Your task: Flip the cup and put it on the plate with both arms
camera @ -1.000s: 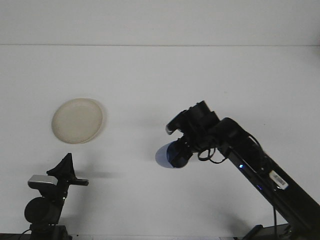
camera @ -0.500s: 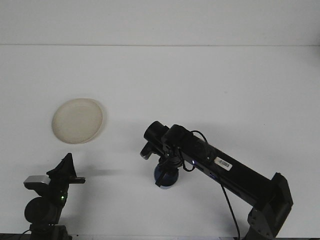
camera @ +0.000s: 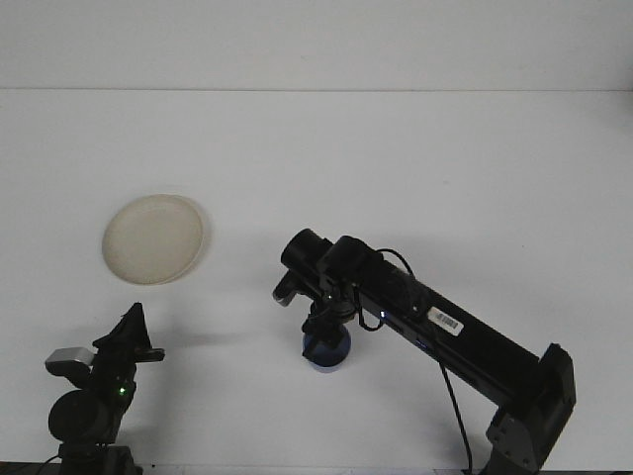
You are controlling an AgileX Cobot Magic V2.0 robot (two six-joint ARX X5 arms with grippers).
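The blue cup (camera: 325, 357) stands on the white table, below the centre of the front view. My right gripper (camera: 324, 334) comes down on it from above and is shut on the cup, hiding its upper part. The right arm reaches in from the lower right corner. The cream plate (camera: 153, 237) lies flat at the left, well apart from the cup and with nothing on it. My left gripper (camera: 130, 329) is low at the bottom left, below the plate, shut and holding nothing.
The white table (camera: 415, 168) runs back to a pale wall. The right arm's black links (camera: 465, 336) and cable cross the lower right. The left arm's base (camera: 84, 416) sits at the bottom left edge.
The right arm swung left and down, turning the cup from lying sideways in the gripper to standing on the table. The left gripper stayed in place.
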